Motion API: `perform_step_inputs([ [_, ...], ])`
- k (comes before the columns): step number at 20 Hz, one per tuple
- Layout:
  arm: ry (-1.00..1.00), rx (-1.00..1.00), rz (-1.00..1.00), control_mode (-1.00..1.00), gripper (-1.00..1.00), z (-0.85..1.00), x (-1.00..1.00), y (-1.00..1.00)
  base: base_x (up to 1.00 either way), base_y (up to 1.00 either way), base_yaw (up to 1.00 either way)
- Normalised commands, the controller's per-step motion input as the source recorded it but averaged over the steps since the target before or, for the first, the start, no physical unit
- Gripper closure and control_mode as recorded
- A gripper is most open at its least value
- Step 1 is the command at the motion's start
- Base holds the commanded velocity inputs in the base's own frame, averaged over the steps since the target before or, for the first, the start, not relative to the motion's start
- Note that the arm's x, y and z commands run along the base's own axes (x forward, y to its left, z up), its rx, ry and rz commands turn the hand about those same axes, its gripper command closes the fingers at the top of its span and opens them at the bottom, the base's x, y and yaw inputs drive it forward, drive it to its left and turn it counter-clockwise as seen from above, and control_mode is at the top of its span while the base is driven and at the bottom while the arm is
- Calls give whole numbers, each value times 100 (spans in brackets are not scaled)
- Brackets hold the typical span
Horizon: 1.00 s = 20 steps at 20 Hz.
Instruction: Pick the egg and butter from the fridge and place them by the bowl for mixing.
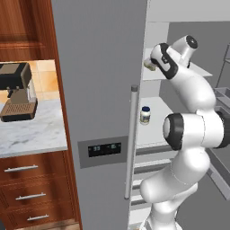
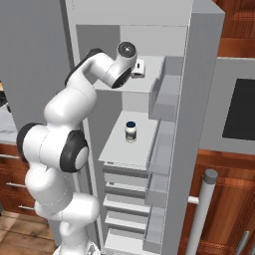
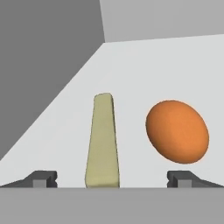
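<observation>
Presently the arm reaches up into the open fridge (image 2: 199, 99), its hand level at the upper shelf (image 3: 144, 70). Gripper (image 3: 113, 179) spread wide, grasping nothing. Butter (image 3: 103, 142) stands between the fingertips; egg (image 3: 177, 131) lies just beyond the right-hand fingertip (image 3: 183, 178).

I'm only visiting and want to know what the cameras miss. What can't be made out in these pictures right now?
- Gripper: hidden by the arm's own wrist in both base views.
- Butter: its near end is cut off at the hand view's bottom.
- Jar: label too small to read in either base view.
- Fridge display: digits too blurred to read, left base view.
</observation>
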Motion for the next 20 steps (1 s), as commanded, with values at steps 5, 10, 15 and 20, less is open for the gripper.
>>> perform_step_inputs([
  [5, 2, 3, 0, -100, -100, -9, 17, 3, 0, 0, 0],
  [10, 0, 5, 0, -100, -100, -4, 30, 4, 0, 0, 0],
  [15, 2, 5, 0, -100, -100, -5, 13, 1, 0, 0, 0],
  [20, 5, 4, 0, -100, -100, -15, 0, 8, 0, 0, 0],
])
